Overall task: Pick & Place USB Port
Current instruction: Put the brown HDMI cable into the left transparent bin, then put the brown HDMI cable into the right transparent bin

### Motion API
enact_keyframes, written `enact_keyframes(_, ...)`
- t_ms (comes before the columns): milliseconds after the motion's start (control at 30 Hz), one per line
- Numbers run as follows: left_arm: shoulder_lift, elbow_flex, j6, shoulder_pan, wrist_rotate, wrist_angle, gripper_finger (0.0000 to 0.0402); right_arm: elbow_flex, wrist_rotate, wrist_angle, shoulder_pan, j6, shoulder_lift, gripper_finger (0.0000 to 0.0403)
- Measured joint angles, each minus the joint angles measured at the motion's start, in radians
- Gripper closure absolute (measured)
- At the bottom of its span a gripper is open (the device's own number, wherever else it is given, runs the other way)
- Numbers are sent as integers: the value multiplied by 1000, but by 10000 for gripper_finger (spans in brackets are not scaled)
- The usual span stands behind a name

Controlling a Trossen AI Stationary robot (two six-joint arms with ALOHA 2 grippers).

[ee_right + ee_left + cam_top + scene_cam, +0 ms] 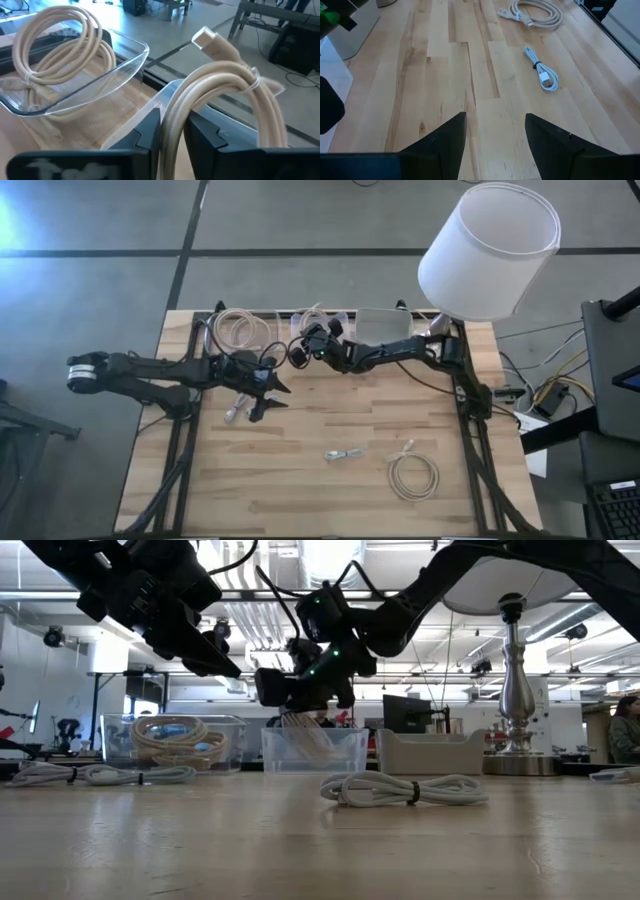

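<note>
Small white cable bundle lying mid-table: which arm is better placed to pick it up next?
Left, likely. The left gripper is open and empty, facing the small white cable bundle across bare table. The right gripper is shut on a beige cable back by the clear bins.

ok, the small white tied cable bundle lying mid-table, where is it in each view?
High: small white tied cable bundle, centre of the wooden table, left of the loose beige cable coil.
Low: foreground centre.
Left wrist: upper right, beyond the open left gripper.
Right wrist: not in view.
Shared landmark: the beige coil.
</note>
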Motion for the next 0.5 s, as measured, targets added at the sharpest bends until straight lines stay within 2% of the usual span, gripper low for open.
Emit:
enact_keyframes(400, 0, 0, -1, 0, 0, 0, 195, 4, -14, -1, 4, -1, -5, 262)
enact_keyframes(500, 0, 0, -1, 0, 0, 0, 195, 4, -44, 0, 10, -37, -18, 251)
